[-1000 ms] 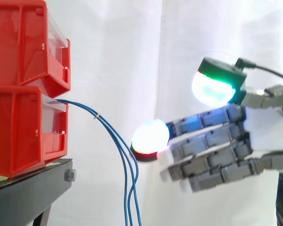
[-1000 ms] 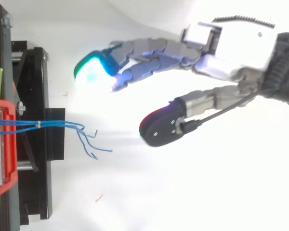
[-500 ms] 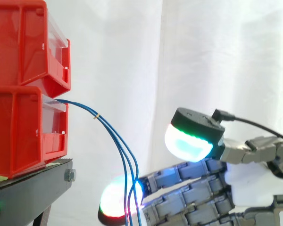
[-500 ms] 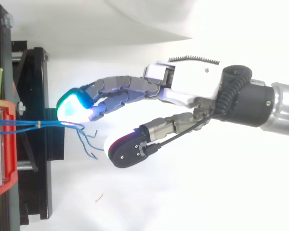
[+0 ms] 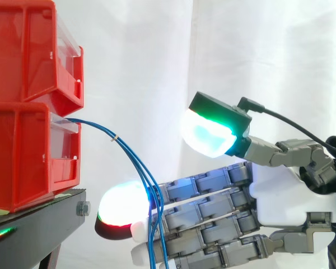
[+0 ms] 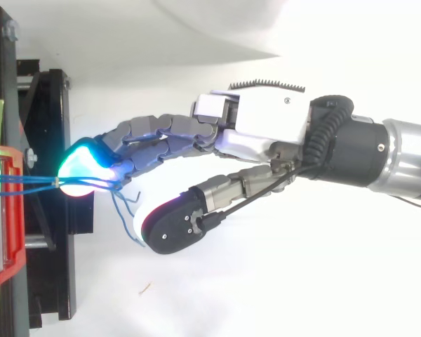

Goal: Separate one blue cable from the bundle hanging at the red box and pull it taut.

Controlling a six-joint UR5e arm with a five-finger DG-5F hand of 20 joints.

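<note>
Robot hand (image 5: 280, 190) open, fingers (image 5: 201, 182) straight, gripping nothing; blue cables (image 5: 115, 138) drooping from red box (image 5: 28, 151) toward 5 o'clock, across fingers; risks closing on several strands together, or shoving bundle aside.

The stacked red boxes (image 5: 28, 151) and the front edge of the black stand (image 5: 39, 224) close off the left. Just off that edge the blue cables (image 5: 115, 137) hang in a loose bundle, crossing the straight fingers (image 5: 213, 207) of the hand (image 5: 280, 190). Right of the cables, before the white curtain (image 5: 157, 56), the space is free, as is the gap under the thumb (image 5: 213, 126).
</note>
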